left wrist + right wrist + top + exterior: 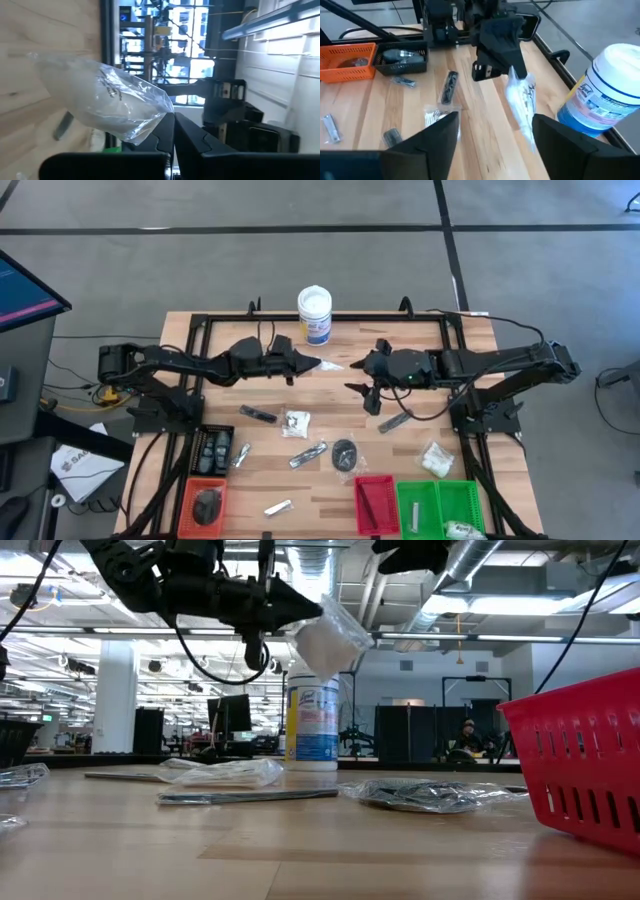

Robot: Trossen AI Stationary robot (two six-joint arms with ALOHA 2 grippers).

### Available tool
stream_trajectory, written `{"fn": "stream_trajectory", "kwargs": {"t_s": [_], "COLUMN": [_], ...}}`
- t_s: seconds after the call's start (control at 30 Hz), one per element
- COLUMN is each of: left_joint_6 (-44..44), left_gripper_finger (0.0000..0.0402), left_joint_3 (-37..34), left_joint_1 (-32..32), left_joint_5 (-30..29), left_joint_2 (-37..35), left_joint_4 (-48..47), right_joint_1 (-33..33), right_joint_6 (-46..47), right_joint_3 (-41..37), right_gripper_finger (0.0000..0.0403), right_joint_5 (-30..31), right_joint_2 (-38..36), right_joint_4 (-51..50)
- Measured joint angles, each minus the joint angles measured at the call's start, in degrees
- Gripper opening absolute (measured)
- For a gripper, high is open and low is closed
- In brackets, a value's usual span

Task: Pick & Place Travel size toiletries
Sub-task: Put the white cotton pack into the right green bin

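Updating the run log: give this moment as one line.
left pincer: shut on clear packet, aloft | right pincer: open, facing it | handover

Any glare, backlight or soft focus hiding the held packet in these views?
Low view: bright ceiling lights leave the left gripper a silhouette; the clear packet still reads. Left wrist view: packet close and soft against bright windows. Right wrist view: even light, packet clear beside the white tub.

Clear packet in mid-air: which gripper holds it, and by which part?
The left gripper is shut on the clear packet, pinching one end edge; the rest hangs free above the table. The right gripper is open and holds nothing.
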Motion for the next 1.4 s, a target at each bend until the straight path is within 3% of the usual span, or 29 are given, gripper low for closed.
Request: {"fn": "stream_trajectory", "kwargs": {"t_s": [0.23,0.5,1.4], "left_joint_6": [-1.6,-1.5,-0.2], "left_gripper_finger": [0.0,0.0,0.0], "left_joint_3": [0.0,2.4,4.2], "left_joint_1": [-1.6,-4.4,-6.2], "left_joint_5": [-2.1,-3.1,-4.0], "left_joint_2": [0.0,0.0,0.1], "left_joint_4": [4.1,4.6,4.2], "right_joint_1": [0.0,0.9,-0.3], "right_joint_6": [-1.3,-0.9,-1.4], "right_joint_3": [0.0,1.7,2.4], "right_gripper_finger": [0.026,0.026,0.026], "right_joint_5": [0.3,8.6,8.4], "right_joint_2": [3.3,5.9,6.2], "right_joint_4": [-0.7,-0.6,0.0]}}
